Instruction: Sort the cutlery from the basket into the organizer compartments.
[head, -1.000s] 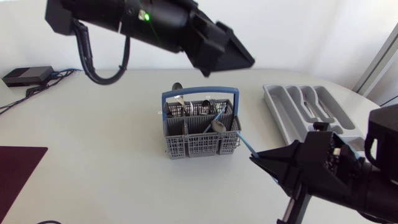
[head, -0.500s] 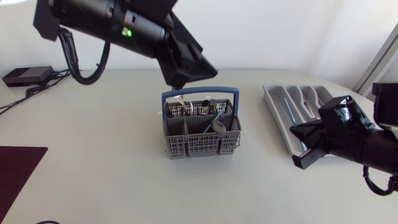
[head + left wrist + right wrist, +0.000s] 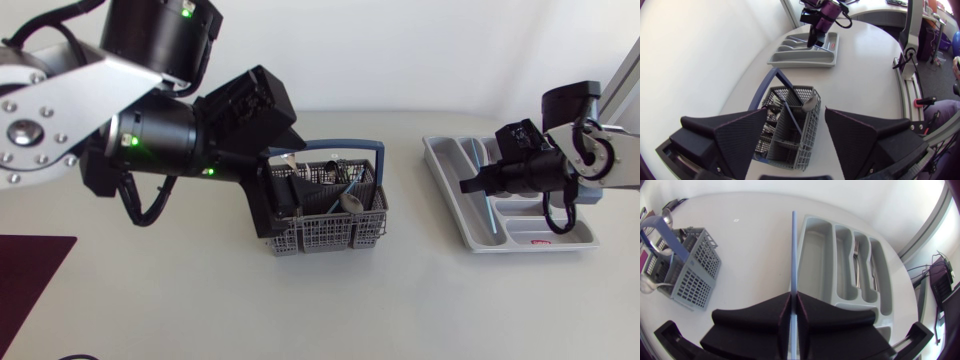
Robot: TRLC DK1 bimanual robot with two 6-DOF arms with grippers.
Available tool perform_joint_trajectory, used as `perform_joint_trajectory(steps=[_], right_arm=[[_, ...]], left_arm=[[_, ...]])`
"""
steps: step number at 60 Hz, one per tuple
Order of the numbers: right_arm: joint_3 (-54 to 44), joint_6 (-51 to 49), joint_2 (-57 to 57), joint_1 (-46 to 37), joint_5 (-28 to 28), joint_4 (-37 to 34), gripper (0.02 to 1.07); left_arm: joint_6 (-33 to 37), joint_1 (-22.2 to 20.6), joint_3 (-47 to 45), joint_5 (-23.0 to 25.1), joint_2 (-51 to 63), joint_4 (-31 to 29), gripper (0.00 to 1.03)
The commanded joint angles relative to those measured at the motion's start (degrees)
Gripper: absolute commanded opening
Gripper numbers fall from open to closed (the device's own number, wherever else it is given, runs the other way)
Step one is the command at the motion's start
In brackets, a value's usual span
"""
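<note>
A thin blue-handled piece [image 3: 793, 255] of cutlery is clamped between the fingers of the right gripper [image 3: 793, 296], which press on it from both sides; what kind of piece it is cannot be told. Its shaft points straight ahead of the gripper and lines up with the left rim of the grey organizer [image 3: 815, 255], beside the long compartment. Whether it touches the rim cannot be told. From above, the right gripper [image 3: 478, 185] hangs over the left part of the organizer [image 3: 520, 240], which lies at the right of the pale surface [image 3: 160, 300]. Two of the narrower compartments hold metal forks [image 3: 856, 255]. Well apart from it, near the middle of the surface, stands the grey mesh basket [image 3: 325, 228] with its blue carry handle [image 3: 325, 147] upright. More cutlery stands inside, among it a spoon [image 3: 350, 202] with its bowl up. The left gripper [image 3: 290, 200] sits at the basket's left side, held above it. In its own wrist view the left gripper [image 3: 796, 112] has its fingers [image 3: 730, 135] wide apart with the basket [image 3: 790, 135] between and below them, holding nothing. A dark red mat [image 3: 30, 270] lies at the near left edge.
</note>
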Motion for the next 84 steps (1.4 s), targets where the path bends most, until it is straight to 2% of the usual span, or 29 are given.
perform_joint_trajectory(steps=[1, 15, 28, 43, 50, 59, 64, 71, 84], right_arm=[[3.7, 3.5, 5.2, -0.3, 1.0, 0.5, 0.08], [11.2, 6.8, 16.2, -0.6, 4.7, -0.5, 0.08], [17.3, 8.4, 25.2, -1.9, 4.7, -3.5, 0.08], [20.1, 8.8, 29.8, -2.4, 4.6, -4.3, 0.10], [20.1, 8.9, 29.6, -2.4, 4.6, -4.4, 0.27], [18.4, 8.5, 26.3, -2.2, 4.8, -4.6, 0.55], [15.5, 7.5, 22.0, -1.5, 4.9, -3.6, 0.65], [9.9, 4.4, 12.1, 0.4, 3.2, -2.1, 0.65], [1.4, 0.6, -6.0, 6.3, -4.1, -3.8, 0.65]], left_arm=[[1.7, -1.4, -4.3, -1.1, -2.5, 2.0, 0.80], [1.6, -2.9, -12.7, -3.3, -6.7, 8.3, 0.80], [1.6, -2.9, -17.7, -3.9, -8.7, 12.6, 0.80], [1.6, -2.4, -20.5, -3.9, -9.3, 15.2, 0.79], [1.6, -2.4, -21.2, -3.9, -9.7, 15.6, 0.79], [1.5, -2.4, -22.5, -3.9, -9.8, 17.0, 0.79], [1.2, -2.4, -23.1, -3.9, -9.8, 17.8, 0.79], [0.9, -2.4, -23.7, -3.9, -9.7, 18.6, 0.79], [0.0, -2.3, -25.1, -4.0, -8.5, 21.6, 0.80]])
